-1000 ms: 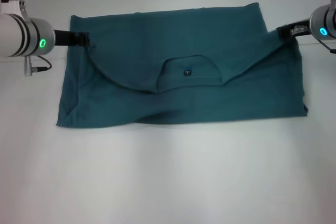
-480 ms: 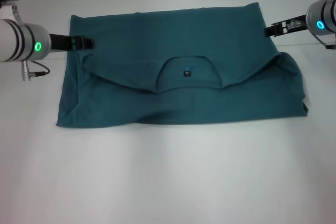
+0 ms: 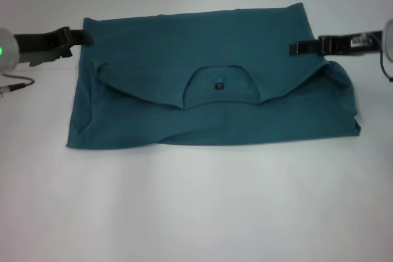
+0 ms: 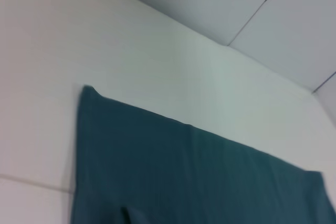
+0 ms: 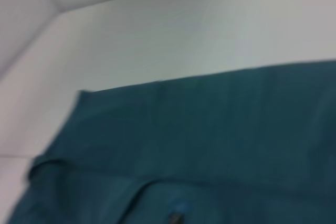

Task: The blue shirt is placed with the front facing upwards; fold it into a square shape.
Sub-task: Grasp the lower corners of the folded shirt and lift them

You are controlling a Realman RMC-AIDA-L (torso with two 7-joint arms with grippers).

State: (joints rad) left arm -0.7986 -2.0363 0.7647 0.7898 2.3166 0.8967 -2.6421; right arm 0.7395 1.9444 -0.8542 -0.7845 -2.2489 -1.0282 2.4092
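The blue shirt (image 3: 202, 41) lies flat on the white table as a wide band. Its top part is folded down over the body, so the collar and small dark neck label (image 3: 219, 84) face up at the middle and the lettering is hidden. My left gripper (image 3: 80, 40) hovers at the shirt's far left corner, open and empty. My right gripper (image 3: 293, 48) hovers over the shirt's far right corner and holds nothing. The shirt also shows in the left wrist view (image 4: 184, 177) and in the right wrist view (image 5: 220, 129).
The white table (image 3: 196, 207) stretches wide in front of the shirt and narrower behind it. A thin cable (image 3: 15, 85) hangs by my left arm at the left edge.
Both grippers have drawn away from the folded shoulder edges they were at, and the arms have pulled outward. The shirt's right shoulder flap is still bunched up.
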